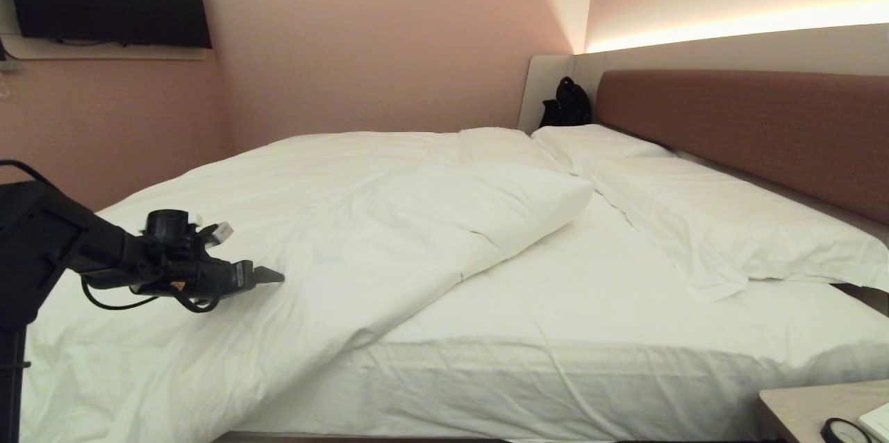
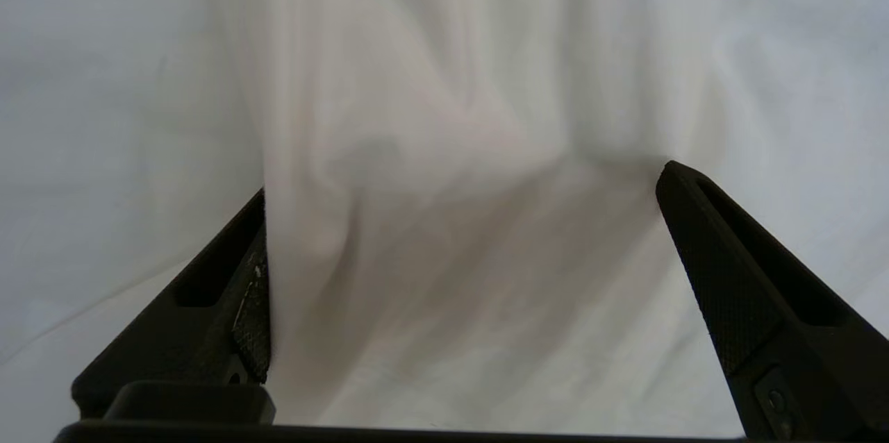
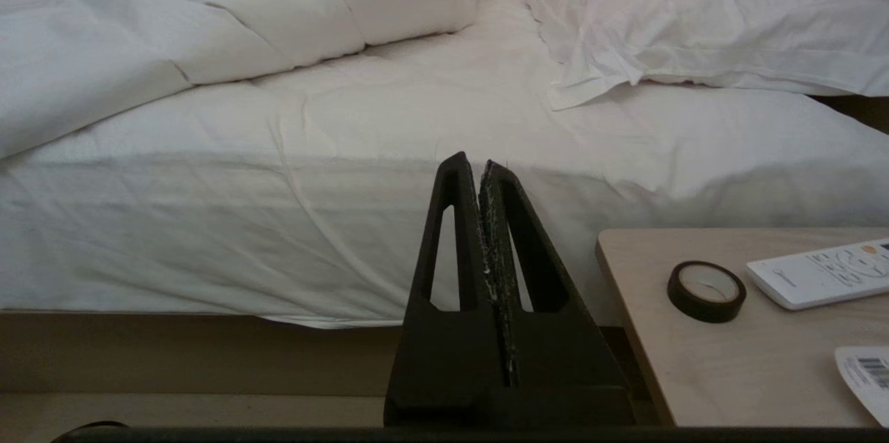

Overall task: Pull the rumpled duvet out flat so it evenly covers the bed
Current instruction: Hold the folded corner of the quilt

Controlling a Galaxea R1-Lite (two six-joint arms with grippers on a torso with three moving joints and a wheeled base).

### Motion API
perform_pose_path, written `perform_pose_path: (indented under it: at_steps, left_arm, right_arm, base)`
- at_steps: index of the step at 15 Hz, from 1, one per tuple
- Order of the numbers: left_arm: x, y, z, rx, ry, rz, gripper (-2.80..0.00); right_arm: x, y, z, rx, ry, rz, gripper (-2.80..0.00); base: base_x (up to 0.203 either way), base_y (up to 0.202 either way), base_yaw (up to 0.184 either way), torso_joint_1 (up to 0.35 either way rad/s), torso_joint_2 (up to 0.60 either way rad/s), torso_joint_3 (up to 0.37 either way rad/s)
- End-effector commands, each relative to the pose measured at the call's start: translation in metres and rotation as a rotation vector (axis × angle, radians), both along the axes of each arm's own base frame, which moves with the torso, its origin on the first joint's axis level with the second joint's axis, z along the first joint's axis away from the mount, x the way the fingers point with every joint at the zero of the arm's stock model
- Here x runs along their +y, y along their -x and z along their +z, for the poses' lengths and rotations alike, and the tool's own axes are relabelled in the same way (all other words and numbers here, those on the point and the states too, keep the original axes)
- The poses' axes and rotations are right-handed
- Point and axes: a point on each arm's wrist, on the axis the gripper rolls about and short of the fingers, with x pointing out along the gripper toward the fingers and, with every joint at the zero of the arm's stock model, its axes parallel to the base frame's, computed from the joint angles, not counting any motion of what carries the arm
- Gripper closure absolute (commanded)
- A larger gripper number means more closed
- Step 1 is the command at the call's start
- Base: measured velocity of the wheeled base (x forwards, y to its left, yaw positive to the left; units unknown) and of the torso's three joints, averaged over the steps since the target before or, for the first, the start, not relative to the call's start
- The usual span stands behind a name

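- At the near left of the bed (image 1: pixel 555 387), about eight o'clock in the head view, the left gripper (image 1: pixel 267 277) hung just over the duvet (image 1: pixel 312 221) with its fingers (image 2: pixel 722 276) spread wide and nothing between them; the wrist view showed a raised fold of white cloth lying in the gap, not yet pinched.
- Low beside the bedside table (image 3: pixel 729 360), the right gripper (image 3: pixel 481 169) sat parked with its fingers pressed together, empty, facing the side of the mattress.
- Toward the centre, the duvet's upper corner (image 1: pixel 528 200) lay folded back on itself in a thick wedge, its edge running diagonally from about seven o'clock up to one o'clock.
- From five o'clock to three o'clock, a broad stretch of bare mattress sheet (image 1: pixel 590 290) lay uncovered between that edge and the pillows (image 1: pixel 729 221).
- Farthest back, at two o'clock, the pillows rested along the reddish-brown headboard (image 1: pixel 750 123), with a dark bag (image 1: pixel 566 104) in the corner beyond.
- By this reading, the job was barely begun: the duvet covered only the left part of the bed, and a grip, a pull toward the headboard side and a smoothing all remained.
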Motion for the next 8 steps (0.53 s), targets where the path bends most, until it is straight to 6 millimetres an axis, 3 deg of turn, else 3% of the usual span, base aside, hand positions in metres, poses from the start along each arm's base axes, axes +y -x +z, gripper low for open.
perform_pose_path:
  at_steps: [1, 8]
  left_arm:
    - [-0.0077, 0.0019, 0.0124, -0.023, 0.0, -0.019, -2.8]
    - [-0.0149, 0.0075, 0.0168, -0.024, 0.024, -0.048, -2.8]
  right_arm:
    - [0.0, -0.0001, -0.0001, 0.001, 0.0, 0.0, 0.0]
    - [0.0, -0.0001, -0.0001, 0.001, 0.0, 0.0, 0.0]
  base:
    - [0.0, 0.0, 0.0, 0.0, 0.0, 0.0]
    - [0.0, 0.0, 0.0, 0.0, 0.0, 0.0]
